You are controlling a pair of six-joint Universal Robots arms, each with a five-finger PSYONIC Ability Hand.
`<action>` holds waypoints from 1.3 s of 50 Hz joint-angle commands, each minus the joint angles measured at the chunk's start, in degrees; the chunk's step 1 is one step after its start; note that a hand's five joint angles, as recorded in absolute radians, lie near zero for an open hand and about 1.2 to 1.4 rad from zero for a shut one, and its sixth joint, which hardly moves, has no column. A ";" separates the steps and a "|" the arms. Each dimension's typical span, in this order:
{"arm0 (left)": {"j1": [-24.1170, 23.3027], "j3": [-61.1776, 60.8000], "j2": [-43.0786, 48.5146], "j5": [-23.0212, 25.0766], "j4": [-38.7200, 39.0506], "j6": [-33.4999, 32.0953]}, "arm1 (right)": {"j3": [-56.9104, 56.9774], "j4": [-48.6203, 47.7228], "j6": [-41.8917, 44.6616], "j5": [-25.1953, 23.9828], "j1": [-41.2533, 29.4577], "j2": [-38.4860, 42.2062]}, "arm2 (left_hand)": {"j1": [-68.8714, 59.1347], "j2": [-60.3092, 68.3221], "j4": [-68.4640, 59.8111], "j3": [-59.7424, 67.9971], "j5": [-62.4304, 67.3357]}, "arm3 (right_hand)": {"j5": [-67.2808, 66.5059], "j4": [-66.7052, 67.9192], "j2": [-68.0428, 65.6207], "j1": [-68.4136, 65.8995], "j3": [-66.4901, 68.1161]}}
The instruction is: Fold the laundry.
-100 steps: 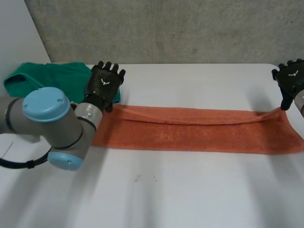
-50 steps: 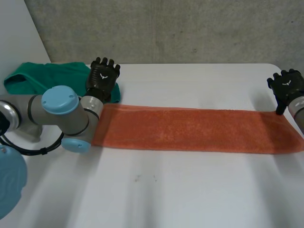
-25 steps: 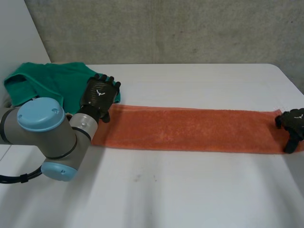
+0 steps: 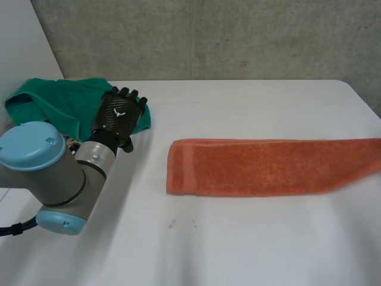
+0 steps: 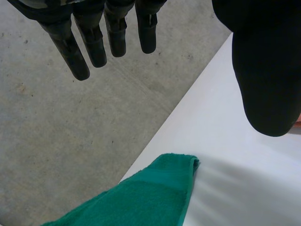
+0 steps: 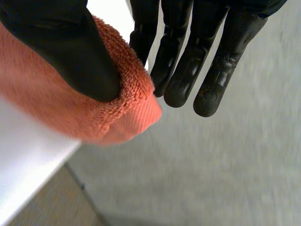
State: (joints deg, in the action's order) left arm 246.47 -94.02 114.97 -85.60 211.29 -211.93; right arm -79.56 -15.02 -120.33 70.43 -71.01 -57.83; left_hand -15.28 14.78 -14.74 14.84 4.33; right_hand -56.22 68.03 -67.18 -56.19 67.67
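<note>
At towel end, right hand pinches corner, thumb against fingers, presumably for folding; left hand idle near green cloth, fingers straight, apart.

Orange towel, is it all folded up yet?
Not yet. The orange towel lies as a long strip on the white table, seemingly folded once lengthwise. In hand: the right hand pinches one end between thumb and fingers. Still to do: folding the strip shorter, and the crumpled green cloth by the open left hand lies unfolded.
</note>
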 commanded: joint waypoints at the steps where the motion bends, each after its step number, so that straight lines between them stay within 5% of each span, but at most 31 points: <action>1: 0.15 -1.69 -1.76 -0.01 0.00 0.02 | -2.70 -1.93 -2.71 -7.04 -15.44 -5.45 | 1.53 -1.03 0.99 -1.09 -0.58 | -13.78 11.97 -12.82 -23.81 12.33; 17: -0.12 -2.57 -2.73 -0.18 0.00 2.22 | -0.52 -8.87 -2.80 -14.00 -50.70 3.32 | 2.03 -1.53 1.49 -1.59 -1.09 | -13.78 11.97 -12.82 -23.81 12.33; 24: -0.64 -1.87 -2.12 -0.09 0.09 2.66 | 1.68 -8.88 -2.63 -12.78 -56.43 11.15 | 2.20 -1.70 1.66 -1.76 -1.25 | -11.68 9.86 -10.71 -21.71 10.23; 28: -1.43 -1.08 -2.20 -0.09 0.26 2.75 | 1.25 -9.41 -3.59 -10.59 -56.08 9.93 | 2.20 -1.70 1.66 -1.76 -1.26 | 56.22 -58.03 57.18 46.19 -57.67; 31: -3.53 0.85 -2.03 -0.27 0.35 3.44 | 1.42 -9.06 -5.26 -5.93 -55.99 7.21 | 2.20 -1.70 1.66 -1.76 -1.26 | 56.22 -58.03 57.18 46.19 -57.67; 36: -6.88 3.67 -2.03 -0.18 0.35 7.04 | -0.94 -7.22 -19.62 5.66 -50.48 1.33 | 2.20 -1.70 1.66 -1.76 -1.26 | 56.22 -58.03 57.18 46.19 -57.67; 44: -12.86 9.11 2.18 0.08 0.09 12.59 | -7.44 4.10 -37.85 6.21 -40.37 -5.36 | 1.87 -1.37 1.33 -1.43 -0.92 | 56.22 -58.03 57.18 46.19 -57.67; 52: -16.81 17.64 12.64 0.17 -2.81 12.50 | -13.86 5.80 -33.14 5.86 -32.80 -5.72 | 1.02 -0.53 0.48 -0.58 -0.08 | 56.22 -58.03 57.18 46.19 -57.67; 65: -17.34 26.26 23.55 0.17 -10.19 12.59 | -15.54 5.09 -27.85 5.60 -31.12 -4.14 | 0.35 0.15 -0.19 0.09 0.59 | 43.02 -44.84 43.98 32.99 -44.47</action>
State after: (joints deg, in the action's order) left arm 228.93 -70.27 135.26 -85.43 203.40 -199.36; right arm -95.09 -9.40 -148.66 76.02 -102.18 -62.90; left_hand -14.84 14.25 -14.17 14.45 3.64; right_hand -6.25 15.50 -15.63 -13.01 15.84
